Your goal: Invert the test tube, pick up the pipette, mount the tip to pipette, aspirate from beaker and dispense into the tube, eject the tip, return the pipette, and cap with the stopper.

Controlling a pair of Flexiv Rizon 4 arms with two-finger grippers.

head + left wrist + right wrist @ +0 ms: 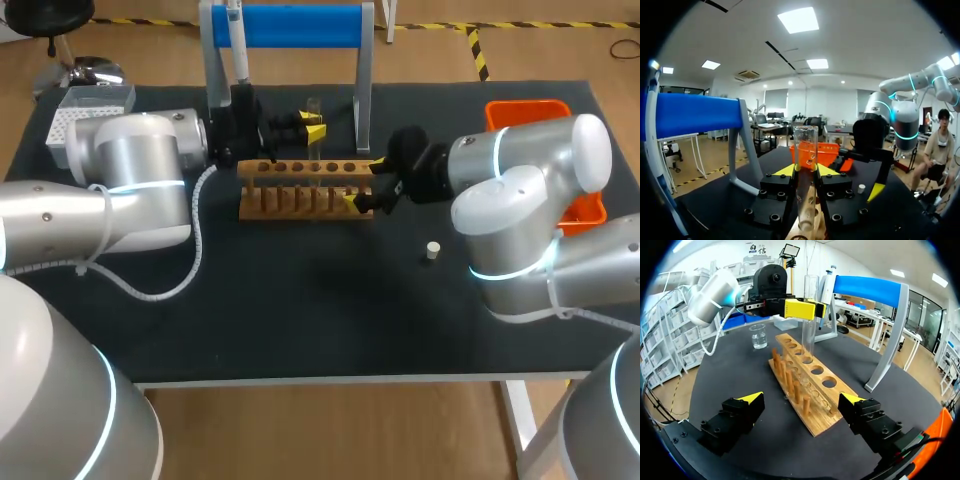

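Note:
A clear test tube (806, 165) stands upright, mouth up, its lower end in a hole of the wooden rack (300, 188). My left gripper (806, 170) is shut on its middle; from above, the left gripper (313, 126) sits behind the rack with the test tube (314, 108). Open wide, my right gripper (802, 402) straddles the end of the rack (807, 382) without gripping it, and the right gripper (365, 184) is at the rack's right end. The pipette (237, 40) hangs on the blue stand (290, 25). A beaker (759, 336) stands beyond the rack. The stopper (432, 250) lies on the mat.
An orange bin (527, 113) sits at the back right, partly behind my right arm. A white tip box (85, 110) is at the back left. The stand's legs (364, 95) rise just behind the rack.

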